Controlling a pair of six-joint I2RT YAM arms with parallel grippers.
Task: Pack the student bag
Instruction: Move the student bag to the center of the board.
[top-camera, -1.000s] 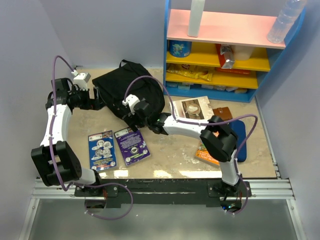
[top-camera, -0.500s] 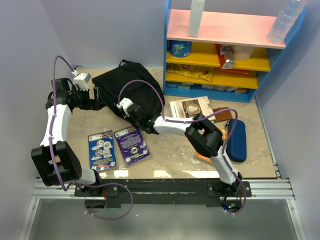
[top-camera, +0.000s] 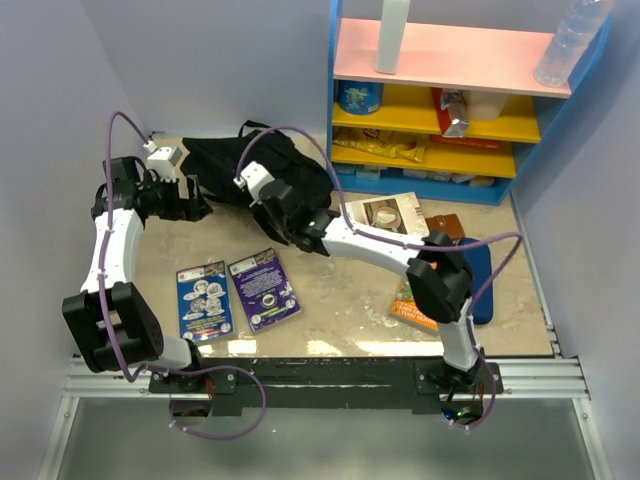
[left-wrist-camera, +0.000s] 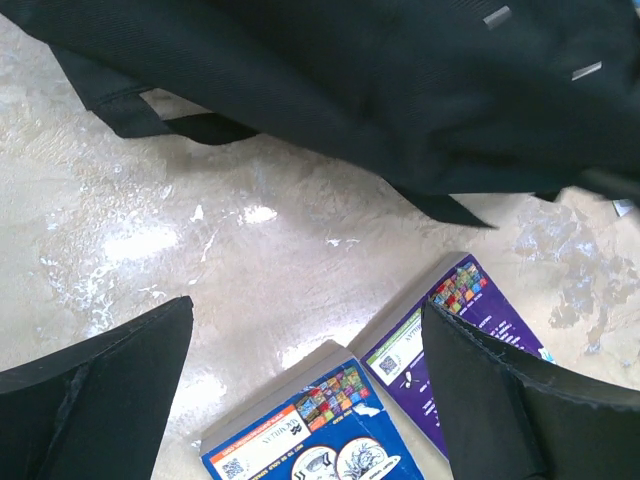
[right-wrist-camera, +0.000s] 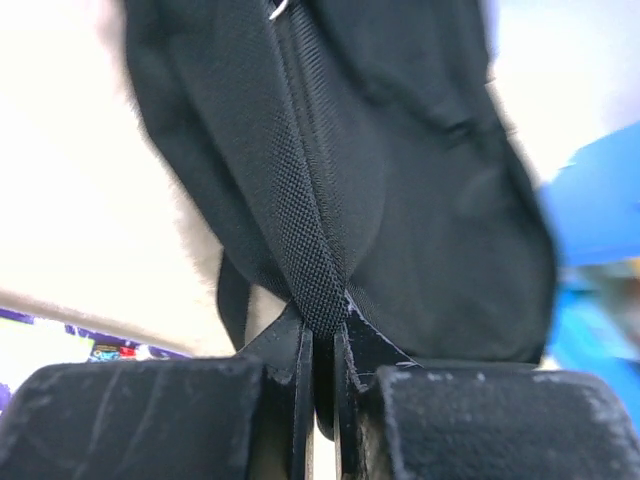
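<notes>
table (top-camera: 340, 300), right tool (right-wrist-camera: 322, 345) pinching bag (top-camera: 225, 165), likely strap (right-wrist-camera: 300, 230)

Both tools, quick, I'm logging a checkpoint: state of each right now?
Left tool: open, empty.
Right tool: shut on the student bag.

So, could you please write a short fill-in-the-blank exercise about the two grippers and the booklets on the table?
The right gripper is ____ on a fold of the student bag.
The left gripper stands ____, holding nothing.
Beside the blue booklet lies a second booklet, coloured ____.
Missing words: shut, open, purple.
</notes>
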